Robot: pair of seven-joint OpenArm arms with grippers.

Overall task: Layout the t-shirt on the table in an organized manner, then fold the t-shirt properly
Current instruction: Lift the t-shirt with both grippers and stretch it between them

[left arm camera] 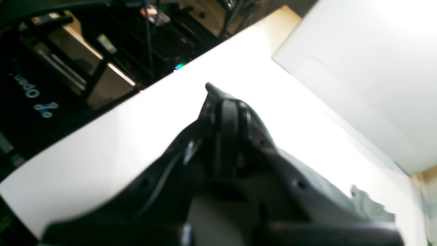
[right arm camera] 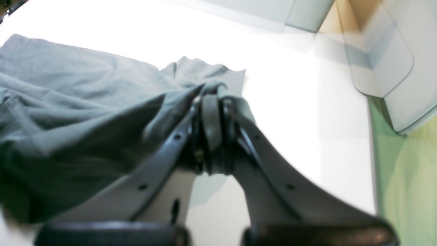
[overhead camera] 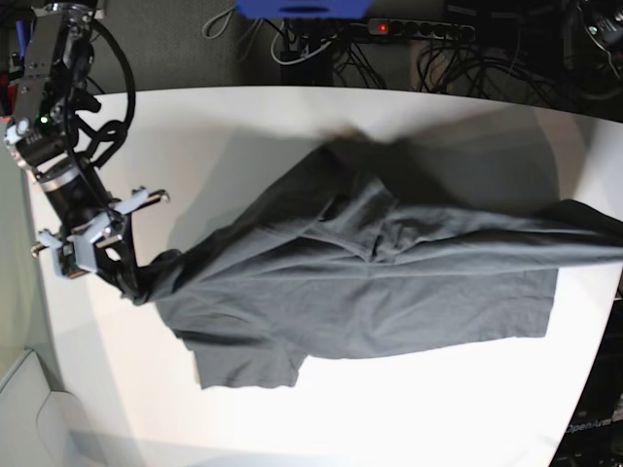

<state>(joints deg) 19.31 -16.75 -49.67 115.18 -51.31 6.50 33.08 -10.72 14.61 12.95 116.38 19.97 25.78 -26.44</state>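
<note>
The dark grey t-shirt lies stretched crosswise over the white table, wrinkled, with one sleeve spread toward the near edge. At the left of the base view my right gripper is shut on a bunched end of the cloth. The right wrist view shows that gripper pinching the fabric, the t-shirt trailing off to the left over the table. My left gripper is shut with a tip of cloth poking out between the fingers. More of the t-shirt hangs behind it. In the base view that arm is past the right edge.
Cables and a power strip run beyond the far table edge. A white box sits off the near left corner, also seen as the white box. Dark equipment stands past the table edge in the left wrist view.
</note>
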